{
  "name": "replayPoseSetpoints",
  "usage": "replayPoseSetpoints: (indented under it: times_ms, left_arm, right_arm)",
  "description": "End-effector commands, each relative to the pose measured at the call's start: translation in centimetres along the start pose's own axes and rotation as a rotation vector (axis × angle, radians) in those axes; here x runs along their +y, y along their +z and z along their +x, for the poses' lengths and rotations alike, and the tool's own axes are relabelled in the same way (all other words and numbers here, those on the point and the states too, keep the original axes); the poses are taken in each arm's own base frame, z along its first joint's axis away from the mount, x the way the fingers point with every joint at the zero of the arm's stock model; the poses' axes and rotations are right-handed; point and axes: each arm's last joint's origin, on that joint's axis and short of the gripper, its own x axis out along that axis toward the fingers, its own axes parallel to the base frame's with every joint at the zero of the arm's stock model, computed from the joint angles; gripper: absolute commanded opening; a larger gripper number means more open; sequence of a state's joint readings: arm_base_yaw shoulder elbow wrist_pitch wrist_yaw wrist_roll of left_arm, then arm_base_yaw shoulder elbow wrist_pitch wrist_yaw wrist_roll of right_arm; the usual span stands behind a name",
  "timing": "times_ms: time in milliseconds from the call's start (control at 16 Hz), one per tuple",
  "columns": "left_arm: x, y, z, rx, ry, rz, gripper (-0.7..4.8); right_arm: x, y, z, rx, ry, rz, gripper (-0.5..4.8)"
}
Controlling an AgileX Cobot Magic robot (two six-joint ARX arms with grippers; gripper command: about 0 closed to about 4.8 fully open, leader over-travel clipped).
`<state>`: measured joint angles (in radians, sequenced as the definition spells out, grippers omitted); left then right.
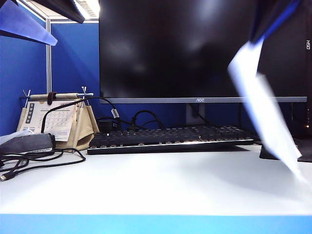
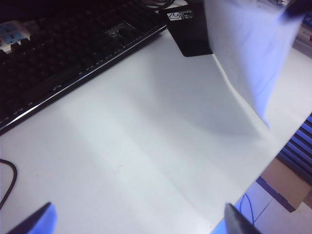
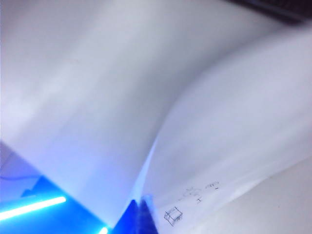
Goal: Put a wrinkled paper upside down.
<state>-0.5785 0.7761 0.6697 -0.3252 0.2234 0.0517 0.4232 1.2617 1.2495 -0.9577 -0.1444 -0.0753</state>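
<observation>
One thin, floppy wrinkled paper (image 1: 265, 107) dangles below the right pincer (image 3: 141, 207), pinched at its edge; left pincer (image 2: 131, 222) gapes empty over the table (image 2: 146, 146).

Keyboard (image 1: 170, 139), monitor (image 1: 195, 48), apparently calendar (image 1: 56, 119)

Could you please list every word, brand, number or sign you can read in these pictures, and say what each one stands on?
"AOC": on the lower bezel of the monitor.
Desk calendar: a printed grid of numbers, too small to read.
Black device beside the keyboard: a white label with a logo, too blurred to read.
Wrinkled paper, held by the shut right gripper: faint small marks, illegible.
Vertical white letters at the exterior view's right edge: unreadable.
</observation>
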Motion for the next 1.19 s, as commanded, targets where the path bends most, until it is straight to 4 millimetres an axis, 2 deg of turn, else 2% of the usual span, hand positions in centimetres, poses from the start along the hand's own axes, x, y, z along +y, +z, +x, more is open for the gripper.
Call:
replayPoseSetpoints:
  times_ms: [63,188,375,500,750,938,1188]
  left_arm:
    - [0.0,0.1,-0.1,-0.005,-0.001,0.001,4.67]
    - [0.0,0.1,-0.1,-0.004,-0.001,0.001,4.67]
    - [0.0,0.3,-0.1,-0.025,0.004,0.004,4.67]
    - [0.0,0.5,-0.1,-0.040,0.004,-0.006,4.67]
    - [0.0,0.5,-0.1,-0.038,0.003,-0.019,4.67]
    - [0.0,0.5,-0.1,-0.039,0.004,-0.036,4.67]
    - [0.0,0.5,-0.1,-0.038,0.003,-0.045,4.67]
  right_arm:
    - [-0.4,0.7,3.7,0.004,0.004,0.024,-0.05]
    - [-0.6,0.4,5.6,-0.041,0.032,0.042,-0.05]
    - [-0.3,-0.1,6.8,-0.074,0.067,0.056,-0.05]
    - [-0.2,-0.8,8.2,-0.027,0.158,0.064,-0.05]
    - [0.2,-3.1,10.7,0.105,0.196,0.076,-0.05]
    - [2.3,-4.4,11.6,0.162,0.236,0.020,-0.05]
    - [5.4,-4.0,11.8,0.122,0.294,-0.028,-0.05]
